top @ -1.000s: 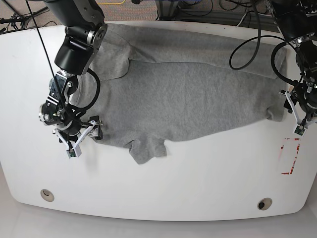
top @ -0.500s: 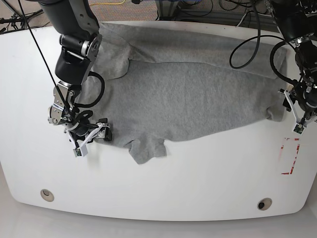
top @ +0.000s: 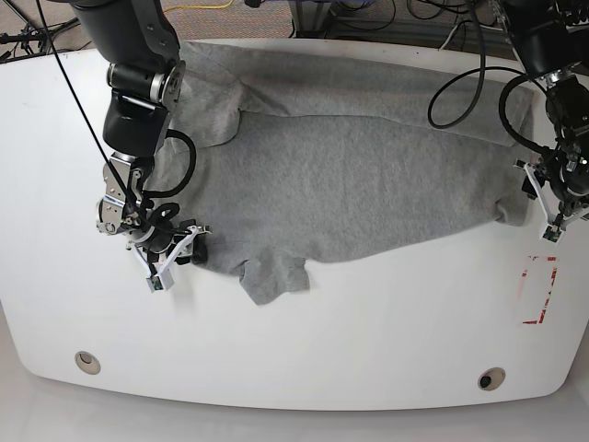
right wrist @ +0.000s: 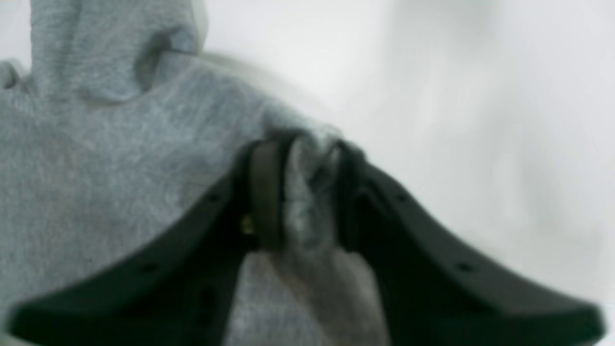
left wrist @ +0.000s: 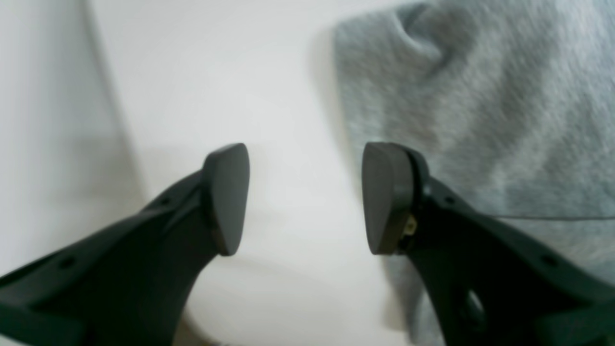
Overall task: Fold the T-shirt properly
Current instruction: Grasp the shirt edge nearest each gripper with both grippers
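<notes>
The grey T-shirt (top: pixel 350 184) lies spread across the white table (top: pixel 386 322), with one sleeve (top: pixel 274 274) sticking out toward the front. My right gripper (top: pixel 195 251) is at the shirt's front-left edge. In the right wrist view that gripper (right wrist: pixel 300 192) is shut on a bunched fold of the T-shirt (right wrist: pixel 96 158). My left gripper (top: pixel 538 195) is at the shirt's right end. In the left wrist view it (left wrist: pixel 305 197) stands open over bare table, its right fingertip (left wrist: pixel 384 197) at the edge of the T-shirt (left wrist: pixel 504 120).
A red-outlined mark (top: pixel 539 290) lies on the table near the right edge. Two round holes (top: pixel 87 361) (top: pixel 491 378) sit near the front edge. Cables (top: pixel 460 87) hang over the shirt's back right.
My right gripper has moved to the right along the shirt's front-left edge, and its arm has swung in. My left gripper has shifted slightly toward the back.
</notes>
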You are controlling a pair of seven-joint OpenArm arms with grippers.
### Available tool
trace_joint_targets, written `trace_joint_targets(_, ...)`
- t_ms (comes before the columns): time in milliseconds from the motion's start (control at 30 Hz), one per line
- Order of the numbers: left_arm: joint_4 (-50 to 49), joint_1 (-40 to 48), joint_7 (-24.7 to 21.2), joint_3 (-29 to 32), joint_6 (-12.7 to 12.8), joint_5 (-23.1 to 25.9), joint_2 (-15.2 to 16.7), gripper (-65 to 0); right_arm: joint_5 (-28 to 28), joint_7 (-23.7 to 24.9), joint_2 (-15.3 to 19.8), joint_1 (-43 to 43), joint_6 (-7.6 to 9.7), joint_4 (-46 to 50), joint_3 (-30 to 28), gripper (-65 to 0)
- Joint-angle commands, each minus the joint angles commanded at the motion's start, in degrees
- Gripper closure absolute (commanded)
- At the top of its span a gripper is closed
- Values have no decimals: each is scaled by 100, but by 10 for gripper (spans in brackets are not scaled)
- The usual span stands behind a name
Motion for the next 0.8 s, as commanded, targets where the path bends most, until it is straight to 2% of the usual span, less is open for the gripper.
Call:
trace_joint_targets(100,-519,-220,-53,-141,0,-9,0,-351,-9,9,0,0,0,-9,0,0)
trace_joint_targets(233,-1152,-624,-246,-325,0,-9,35,-353,-9,9,9,0,0,0,0,0)
trace_joint_targets(300,-1451,-791,-431,-413,101,-9,88,-354,-9,9,18,0,0,0,0,0)
trace_joint_targets(333,-1635,-879,-563,-457,215,-9,105,-364,-9,9,18,0,0,0,0,0)
trace_joint_targets(533,-2207,-1037,-941,-475,505,-26,105,-444,-9,0,26,0,0,18,0,0)
trace_joint_targets(800,-3042,-1275,-1275,-475,576,-35,176,-458,-9,-9,26,0,0,18,0,0)
